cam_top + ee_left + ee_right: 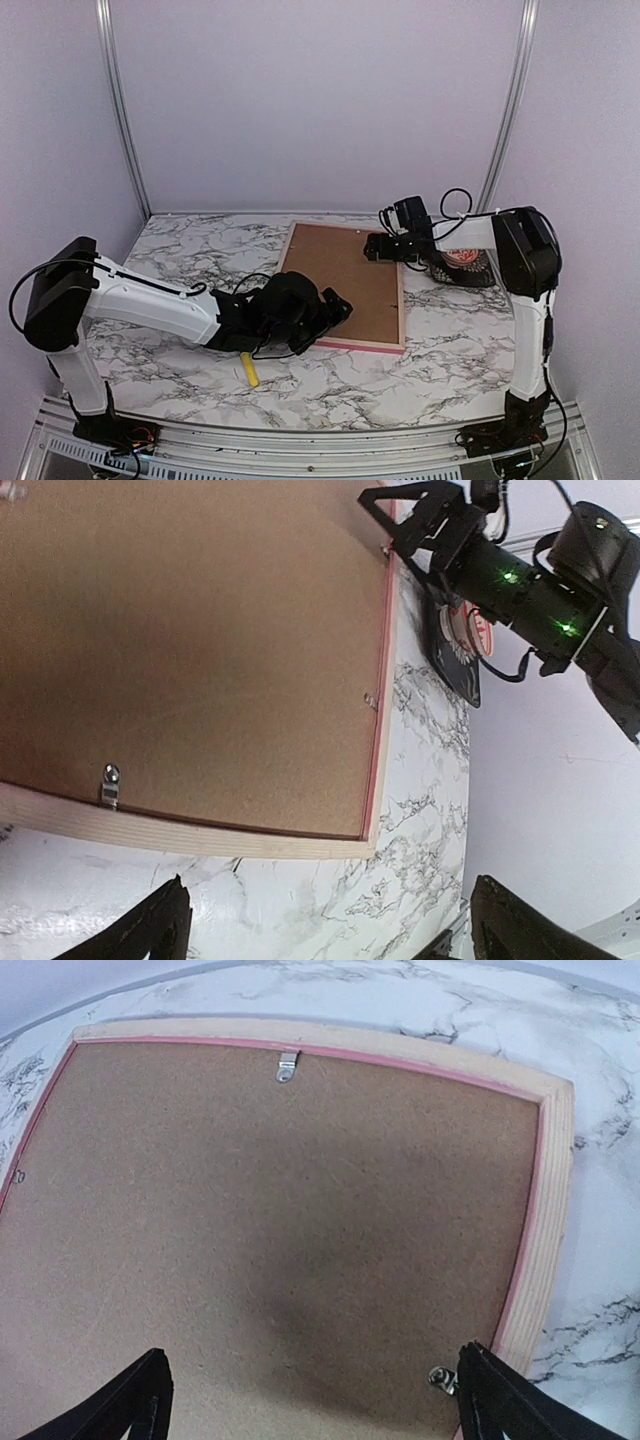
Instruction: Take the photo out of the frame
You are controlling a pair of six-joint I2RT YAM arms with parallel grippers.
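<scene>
One face-down pink frame (365, 346)

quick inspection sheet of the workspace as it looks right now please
surface: white table with grey marble veining
job's things: pink frame face down, brown backing board still in it, metal tabs at its edge; photo not visible
clutter: yellow stick-like item by the left arm; dark flat item with red-and-white print under the right arm
hands: left hand open by the frame's near edge; right hand open over the backing board
cables: black loops at the right wrist
surroundings: pale lilac walls, metal rails
</scene>
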